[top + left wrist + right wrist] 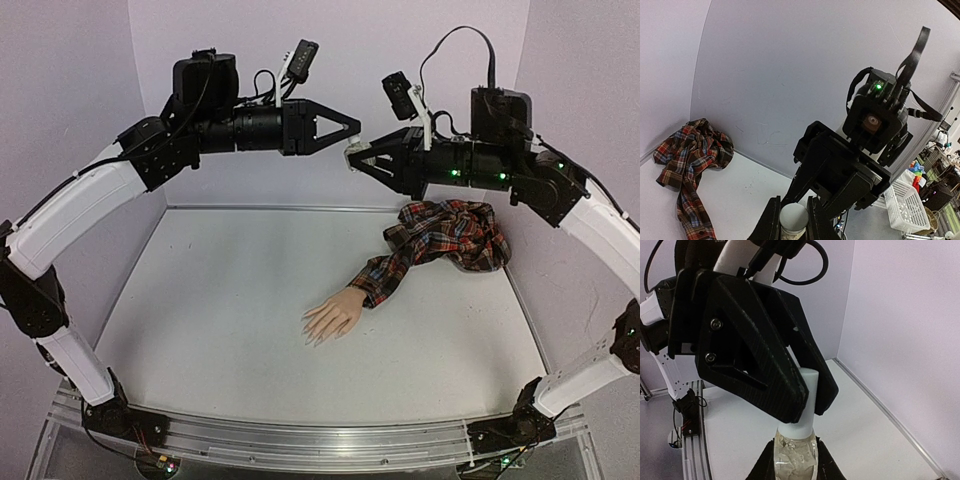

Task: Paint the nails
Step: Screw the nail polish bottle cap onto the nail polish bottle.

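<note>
2 arms meet up high. The left gripper (354, 127) pinches 1 white cap (805, 387). The right gripper (356, 160) squeezes 1 clear bottle (796, 454). The nails (313, 337) are on 1 pretend hand (335, 314) lying on the counter (210, 320), beside 1 plaid shirt (447, 236).

Pale lilac walls (370, 40), white tabletop (230, 320)
</note>
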Tool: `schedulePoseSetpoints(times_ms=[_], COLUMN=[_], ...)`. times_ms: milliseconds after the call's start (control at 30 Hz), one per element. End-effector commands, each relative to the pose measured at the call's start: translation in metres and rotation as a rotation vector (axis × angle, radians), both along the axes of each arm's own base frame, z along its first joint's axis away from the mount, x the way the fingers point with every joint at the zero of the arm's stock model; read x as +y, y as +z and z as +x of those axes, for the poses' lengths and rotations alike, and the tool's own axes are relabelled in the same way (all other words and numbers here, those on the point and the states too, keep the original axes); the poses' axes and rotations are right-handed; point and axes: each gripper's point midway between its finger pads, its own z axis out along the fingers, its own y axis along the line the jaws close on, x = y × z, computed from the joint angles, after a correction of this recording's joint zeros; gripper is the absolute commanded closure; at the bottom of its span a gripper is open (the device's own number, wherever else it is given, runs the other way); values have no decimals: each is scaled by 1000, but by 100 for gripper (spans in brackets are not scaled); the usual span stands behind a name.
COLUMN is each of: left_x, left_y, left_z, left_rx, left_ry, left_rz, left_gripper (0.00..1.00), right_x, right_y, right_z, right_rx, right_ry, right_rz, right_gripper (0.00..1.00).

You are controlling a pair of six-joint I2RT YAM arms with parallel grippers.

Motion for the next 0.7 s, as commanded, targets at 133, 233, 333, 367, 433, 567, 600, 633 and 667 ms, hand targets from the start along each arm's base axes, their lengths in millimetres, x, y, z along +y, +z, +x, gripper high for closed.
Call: schedulePoseSetpoints(times_ms=[133, 233, 333, 367, 433, 567, 600, 633, 667], left_x=[-17, -17, -13, -12, -8, -5, -5, -5, -4], left_y=[-46, -49, -49, -51, -46, -44, -45, -45, -44], left_z=[-36, -48, -67, -72, -88, -113, -116, -119, -123], left_rx=[21, 5, -19, -22, -56, -83, -91, -99, -104], left_ry=[-205, -278, -389, -425, -503, -646, -668, -686, -713], left_rz=[178, 175, 129, 120, 85, 47, 44, 39, 30], left_gripper=[100, 100, 100, 100, 100, 100, 100, 100, 100], right_x=[-6, -8, -6, -6, -7, -12, -13, -14, -14], right_y=[72, 73, 78, 81, 90, 110, 116, 122, 127], right_z=[-43, -48, -59, -65, -77, -106, -111, -115, -117], right_rx=[-23, -10, -11, -23, -18, -41, -48, -60, -61], right_ry=[230, 280, 355, 396, 460, 627, 667, 698, 721], right_rz=[187, 195, 214, 225, 258, 304, 320, 337, 349], right_gripper=[100, 100, 100, 100, 100, 100, 100, 100, 100])
